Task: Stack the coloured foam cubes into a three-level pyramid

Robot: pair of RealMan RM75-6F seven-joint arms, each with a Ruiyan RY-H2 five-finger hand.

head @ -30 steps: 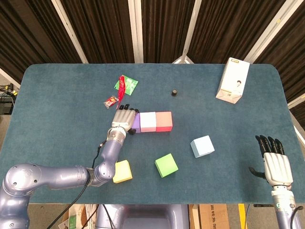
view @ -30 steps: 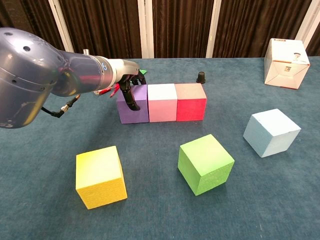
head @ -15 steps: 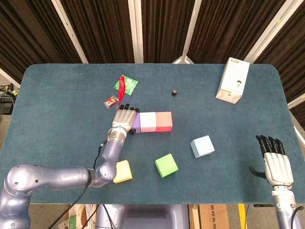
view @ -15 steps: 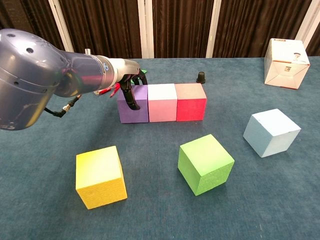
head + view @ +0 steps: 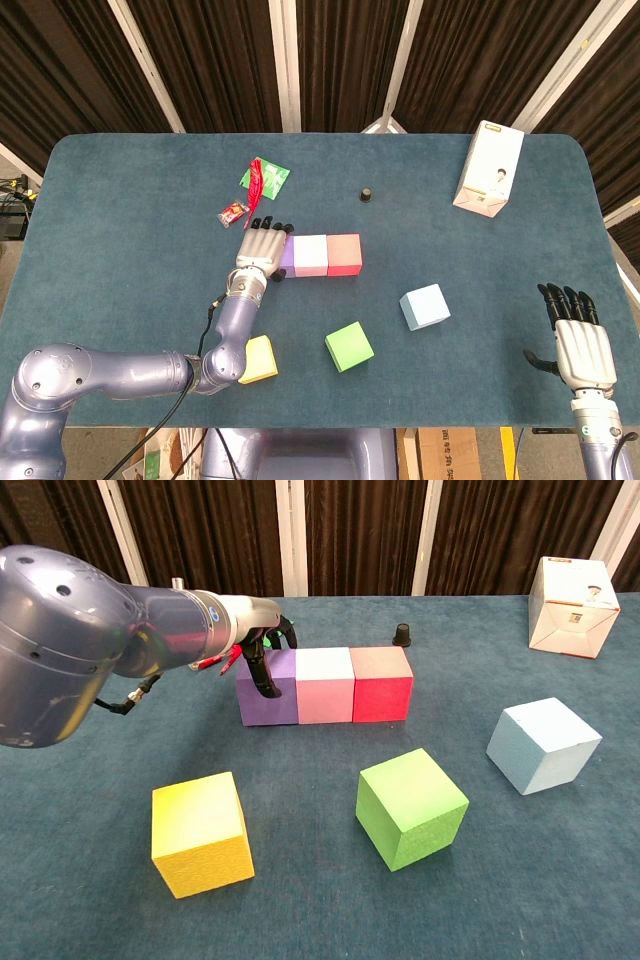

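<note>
Moved: left arm hardly at all; the cubes lie as before.
Left hand (image 5: 262,246): fingers draped over the purple cube (image 5: 268,692), gripping nothing that I can see.
Row: purple, pink cube (image 5: 324,685), red cube (image 5: 381,683), touching.
Loose: yellow cube (image 5: 200,832), green cube (image 5: 411,807), blue cube (image 5: 543,744).
Right hand (image 5: 580,336): spread, empty, near the table edge.

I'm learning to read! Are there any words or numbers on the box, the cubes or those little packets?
White box: it has a small dark label, too small and blurred to read.
Green packet and red wrapper: any print is too small to read.
Foam cubes, such as the yellow cube and green cube: plain, with no words or numbers.
</note>
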